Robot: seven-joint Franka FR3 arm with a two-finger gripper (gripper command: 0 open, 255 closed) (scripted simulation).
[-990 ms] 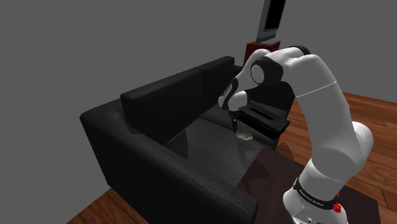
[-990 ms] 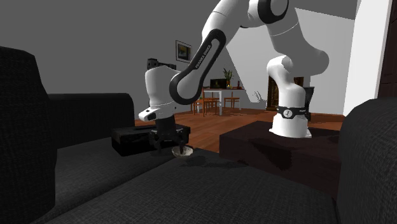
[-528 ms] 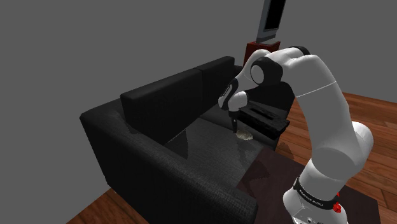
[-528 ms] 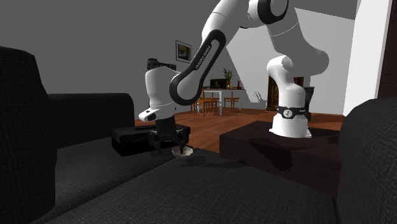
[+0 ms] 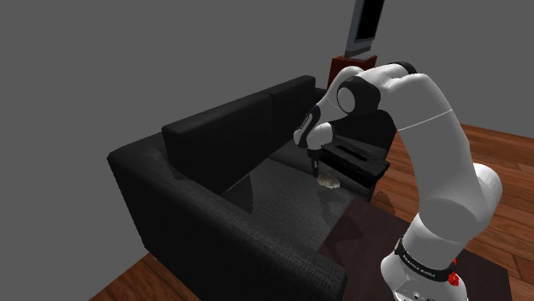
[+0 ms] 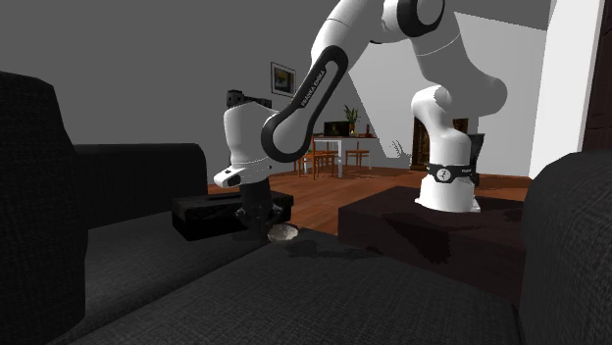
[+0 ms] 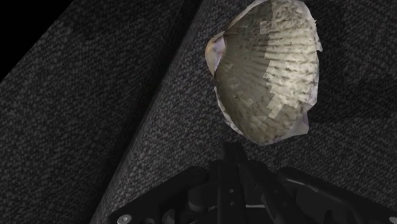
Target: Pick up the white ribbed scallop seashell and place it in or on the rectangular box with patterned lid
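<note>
Fingers (image 7: 232, 156) pressed together on nothing, tips just beside the pale ribbed seashell (image 7: 267, 70) on the dark sofa (image 7: 95, 127).

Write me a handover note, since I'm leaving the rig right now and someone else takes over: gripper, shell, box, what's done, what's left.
Gripper: shut, fingers meeting with nothing between them, low over the black sofa seat.
Scallop seashell: pale and ribbed, lying on the seat just past the fingertips, not held.
Rectangular box: dark, on the same seat close beyond the shell.
Done: the approach only; no grasp.
Left: open the fingers, take the shell, lift it, and set it on the box.
</note>
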